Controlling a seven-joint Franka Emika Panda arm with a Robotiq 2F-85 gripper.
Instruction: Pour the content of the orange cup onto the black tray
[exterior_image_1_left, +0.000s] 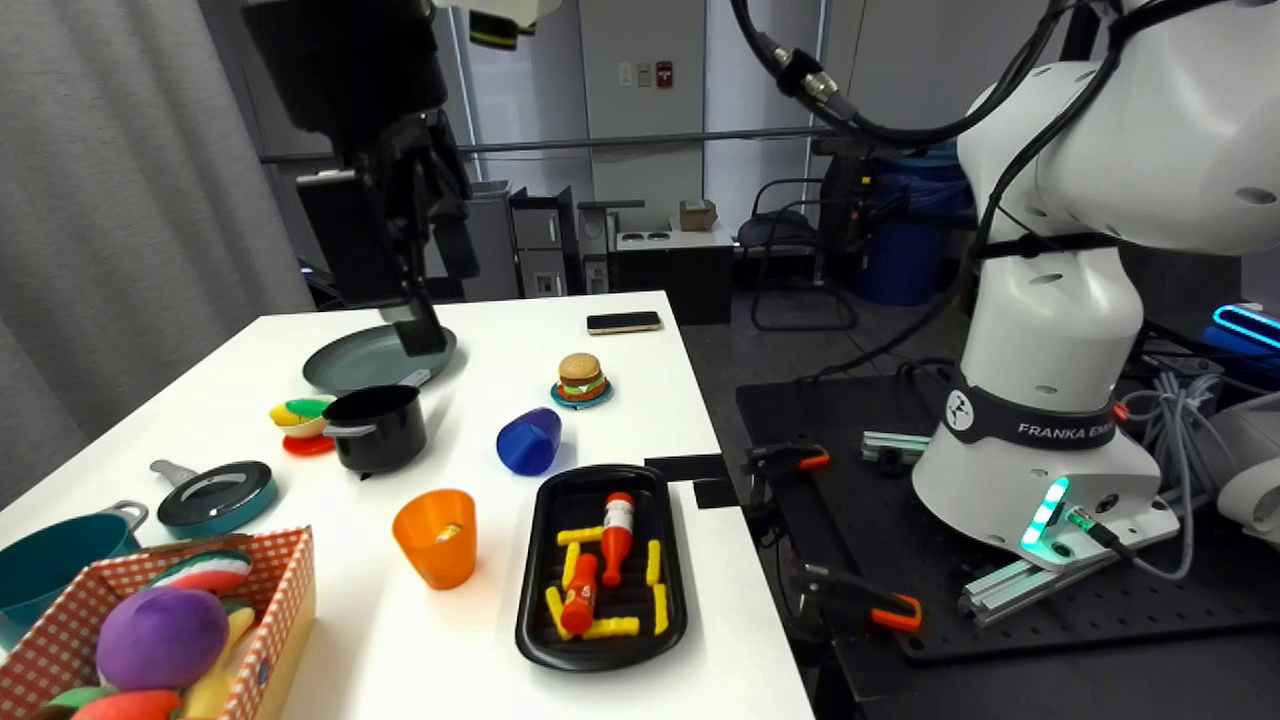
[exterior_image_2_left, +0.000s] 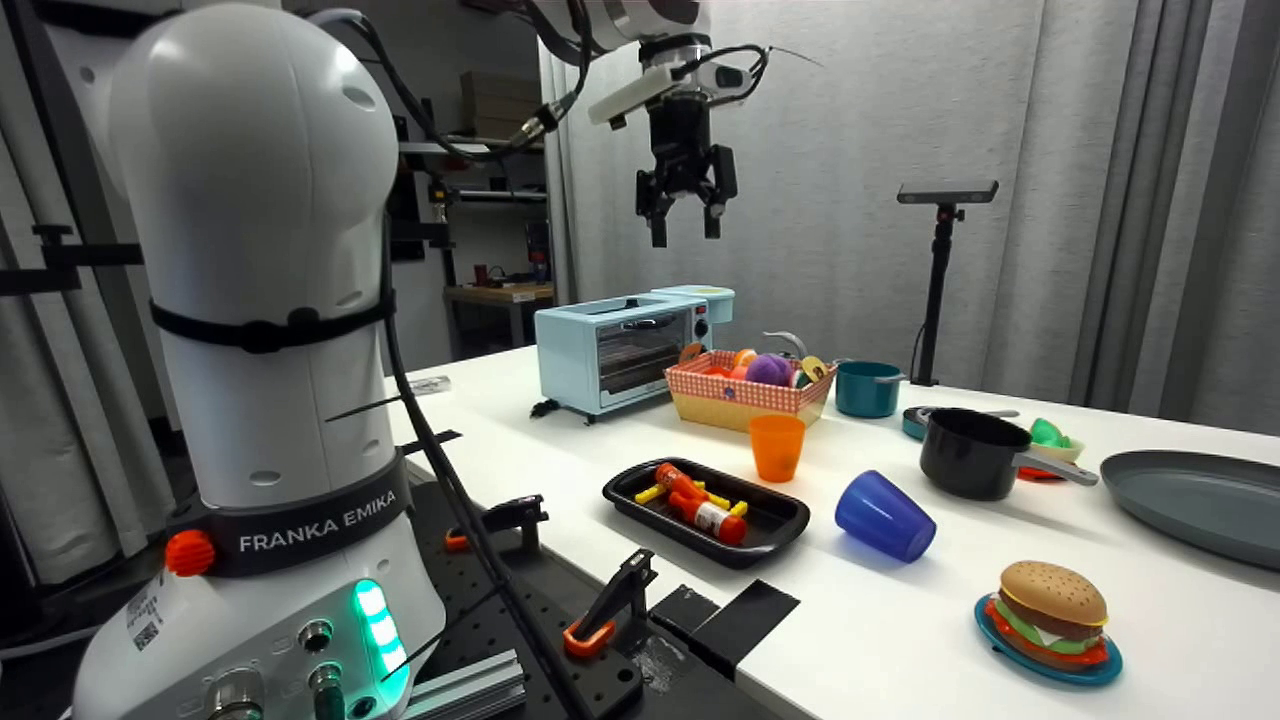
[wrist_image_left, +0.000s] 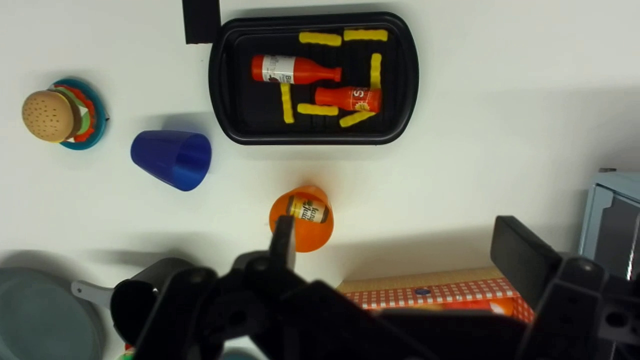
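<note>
The orange cup (exterior_image_1_left: 435, 560) stands upright on the white table in both exterior views (exterior_image_2_left: 777, 452). In the wrist view the cup (wrist_image_left: 312, 240) shows a small juice-labelled item (wrist_image_left: 308, 209) lying inside it. The black tray (exterior_image_1_left: 600, 656) lies beside the cup, nearer the robot base; it also shows in an exterior view (exterior_image_2_left: 775, 520) and the wrist view (wrist_image_left: 250, 112). Two red bottles (wrist_image_left: 295, 70) and several yellow sticks lie in it. My gripper (exterior_image_2_left: 685, 233) is open and empty, high above the table. In the wrist view the left finger of the gripper (wrist_image_left: 395, 225) overlaps the cup's image.
A blue cup (wrist_image_left: 172, 157) lies on its side near the tray. A toy burger (exterior_image_2_left: 1052, 610), a black pot (exterior_image_2_left: 970, 455), a grey plate (exterior_image_2_left: 1190, 500), a checked basket (exterior_image_2_left: 745, 400) of toy food and a light-blue toaster oven (exterior_image_2_left: 620, 350) stand around.
</note>
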